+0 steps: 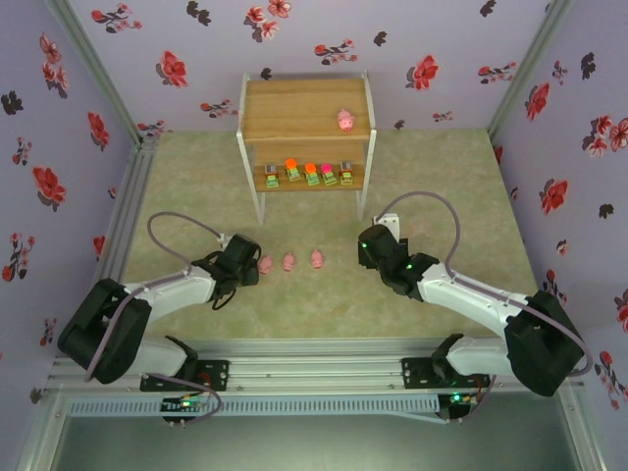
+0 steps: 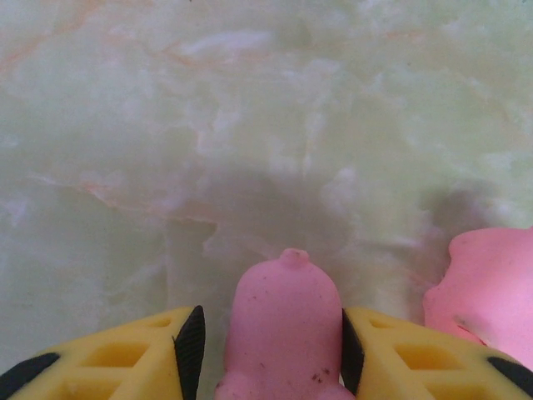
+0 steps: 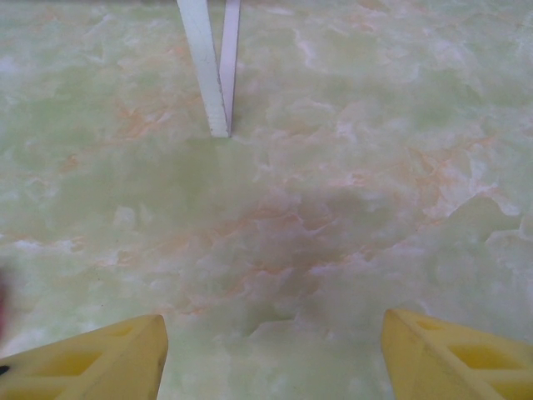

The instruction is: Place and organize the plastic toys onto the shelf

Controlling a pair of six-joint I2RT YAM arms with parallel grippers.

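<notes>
A pink pig toy (image 2: 287, 325) stands between the yellow fingers of my left gripper (image 2: 266, 350). The right pad (image 2: 351, 350) touches it, while the left pad (image 2: 190, 350) is a small gap away. A second pig (image 2: 491, 283) lies just to the right. From above, my left gripper (image 1: 250, 267) sits at the left end of a row of three pigs (image 1: 288, 261) on the table. The shelf (image 1: 294, 108) holds one pig (image 1: 345, 120) on its top board and several blocks (image 1: 311, 174) on the lower board. My right gripper (image 1: 365, 238) (image 3: 271, 350) is open over bare table.
A white shelf leg (image 3: 215, 75) stands ahead of the right gripper. The marbled green table mat (image 1: 442, 186) stretches to purple flowered walls (image 1: 59, 147) on three sides. A metal rail (image 1: 314, 348) runs along the near edge by the arm bases.
</notes>
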